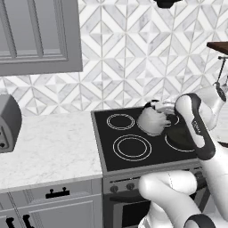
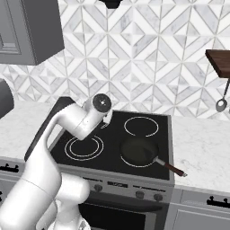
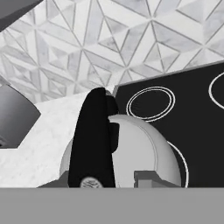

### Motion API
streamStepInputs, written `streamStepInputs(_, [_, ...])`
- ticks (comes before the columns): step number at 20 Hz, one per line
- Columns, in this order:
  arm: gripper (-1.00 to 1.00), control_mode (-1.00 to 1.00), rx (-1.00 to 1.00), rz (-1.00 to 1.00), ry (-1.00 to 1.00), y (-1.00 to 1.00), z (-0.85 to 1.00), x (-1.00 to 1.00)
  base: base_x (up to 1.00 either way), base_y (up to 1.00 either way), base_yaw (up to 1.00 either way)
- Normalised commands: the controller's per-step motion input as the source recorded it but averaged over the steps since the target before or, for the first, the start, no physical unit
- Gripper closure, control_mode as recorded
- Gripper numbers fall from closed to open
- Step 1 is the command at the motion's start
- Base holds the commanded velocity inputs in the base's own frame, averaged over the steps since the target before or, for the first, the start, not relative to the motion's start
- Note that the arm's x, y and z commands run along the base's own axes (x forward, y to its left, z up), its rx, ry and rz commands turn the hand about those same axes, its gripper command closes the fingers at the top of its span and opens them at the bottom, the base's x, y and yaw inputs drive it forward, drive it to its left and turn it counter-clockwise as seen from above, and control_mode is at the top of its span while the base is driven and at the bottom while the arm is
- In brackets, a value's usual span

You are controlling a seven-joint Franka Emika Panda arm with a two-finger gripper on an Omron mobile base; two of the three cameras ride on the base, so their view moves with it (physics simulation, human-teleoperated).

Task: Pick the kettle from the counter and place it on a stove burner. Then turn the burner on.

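Observation:
The pale kettle (image 1: 150, 121) hangs over the middle of the black cooktop (image 1: 107, 158), clear of the glass. My gripper (image 1: 161, 111) is shut on its black arched handle (image 3: 94, 140), and my forearm covers the kettle's right side. From the hand view I look down on the kettle's round body (image 3: 140, 148). The stove burner (image 1: 132, 147), the largest double-ringed circle, lies black at the front left, just in front of and below the kettle. In the right base view the stove burner (image 2: 84, 147) shows beside my arm, which hides the kettle. The counter (image 1: 49, 147) stretches left of the stove.
A dark frying pan (image 2: 139, 151) sits on the front right circle, handle pointing right. A smaller double-ringed circle (image 1: 120, 121) lies at the back left. A grey toaster (image 1: 6, 122) stands on the left counter. Knobs (image 1: 114, 188) line the stove front. A ladle (image 2: 221, 104) hangs under a wooden shelf.

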Motion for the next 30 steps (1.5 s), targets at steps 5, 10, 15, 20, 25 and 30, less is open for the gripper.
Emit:
streamStepInputs(5, [1.00,-1.00,-0.13,0.02,0.15,0.65,-0.16,0.01,0.00,0.00,0.00])
streamStepInputs(10, [1.00,-1.00,-0.21,0.01,0.05,0.43,-0.30,0.01,0.00,0.00,0.00])
streamStepInputs(15, [1.00,-1.00,-0.18,0.00,0.02,0.16,-0.31,0.01,0.00,0.00,0.00])
streamStepInputs(20, [1.00,-1.00,-0.05,0.00,0.00,0.02,-0.26,0.11,0.00,0.00,0.00])
streamStepInputs(25, [1.00,-1.00,0.00,0.00,0.00,0.00,-0.14,0.15,0.00,0.00,0.00])
streamStepInputs(30, [1.00,-1.00,0.00,0.00,0.00,0.00,-0.19,0.21,0.00,0.00,0.00])
